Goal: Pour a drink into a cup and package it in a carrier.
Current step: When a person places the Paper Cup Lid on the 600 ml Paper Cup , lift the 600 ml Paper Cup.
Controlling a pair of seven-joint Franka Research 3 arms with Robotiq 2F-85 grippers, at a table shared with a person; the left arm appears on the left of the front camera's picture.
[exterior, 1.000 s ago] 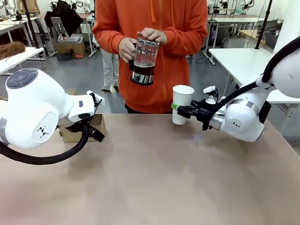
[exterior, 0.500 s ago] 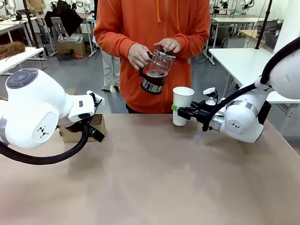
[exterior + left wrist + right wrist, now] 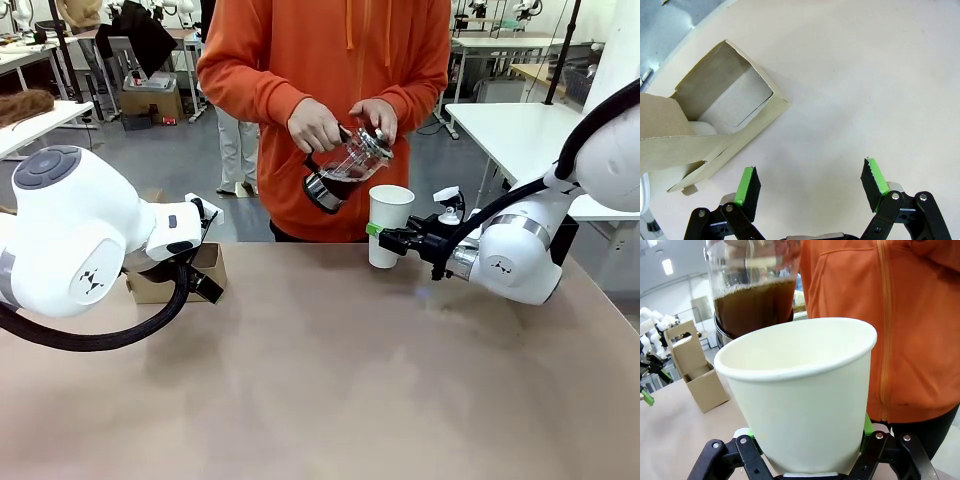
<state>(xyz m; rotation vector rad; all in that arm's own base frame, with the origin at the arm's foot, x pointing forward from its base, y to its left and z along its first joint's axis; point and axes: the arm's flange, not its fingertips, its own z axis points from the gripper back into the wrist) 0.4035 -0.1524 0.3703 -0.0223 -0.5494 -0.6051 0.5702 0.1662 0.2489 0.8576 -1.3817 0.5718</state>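
A white paper cup (image 3: 387, 224) without a lid stands on the table (image 3: 330, 380) at the far right, and my right gripper (image 3: 379, 233) is shut on it around its middle. From the right wrist the cup (image 3: 805, 395) fills the view, empty inside. A person in orange tilts a glass pitcher (image 3: 347, 168) with the dark drink (image 3: 752, 305) toward the cup's rim, both hands on it. The brown carrier (image 3: 205, 270) sits at the far left, partly behind my left arm. My left gripper (image 3: 810, 182) hangs open above bare table, beside the carrier (image 3: 715, 120).
My left arm's large white body (image 3: 80, 240) takes up the table's left side. Other tables and equipment stand far behind the person.
The person has lowered the pitcher and tipped it rightward until it is at the cup's rim. Both arms have held still.
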